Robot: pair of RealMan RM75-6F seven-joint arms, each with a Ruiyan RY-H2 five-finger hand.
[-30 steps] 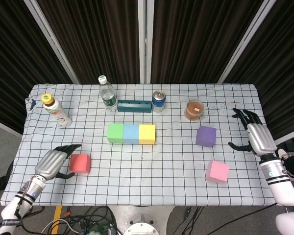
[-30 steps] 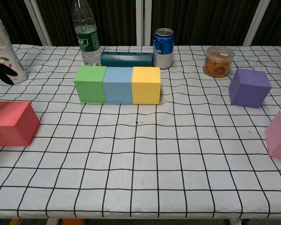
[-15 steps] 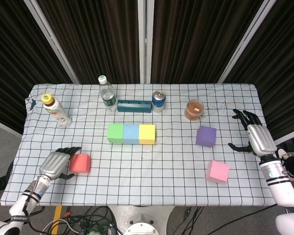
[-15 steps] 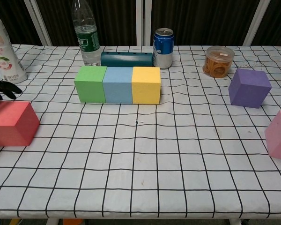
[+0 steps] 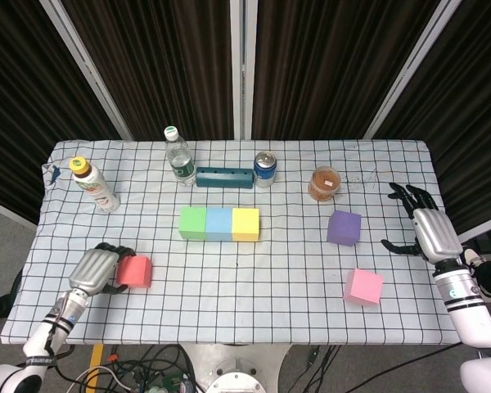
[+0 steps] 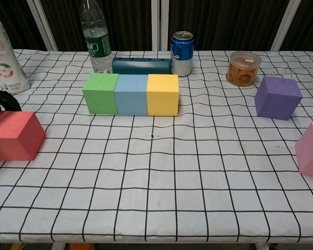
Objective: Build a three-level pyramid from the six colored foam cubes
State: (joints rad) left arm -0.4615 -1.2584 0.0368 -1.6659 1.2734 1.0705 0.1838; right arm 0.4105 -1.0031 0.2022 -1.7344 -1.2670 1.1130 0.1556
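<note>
Second-level start: left hand [image 5: 94, 270] apparently clasping red cube [image 5: 134, 271], right hand [image 5: 426, 227] spread, empty, far right; next needs lift onto green-blue-yellow row [image 5: 219, 223].

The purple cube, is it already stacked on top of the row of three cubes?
No, the purple cube sits on the table by itself, to the right of the green, blue and yellow row.

Green cube [image 5: 193, 223], blue cube [image 5: 219, 223] and yellow cube [image 5: 245, 224] sit touching in one row at mid-tabletop, green leftmost. Red cube [image 5: 135, 272] lies near the front left edge, against the left robot hand [image 5: 94, 270]. Purple cube [image 5: 344, 228] sits right of the row; pink cube [image 5: 364, 286] nearer the front, slightly rotated.
</note>
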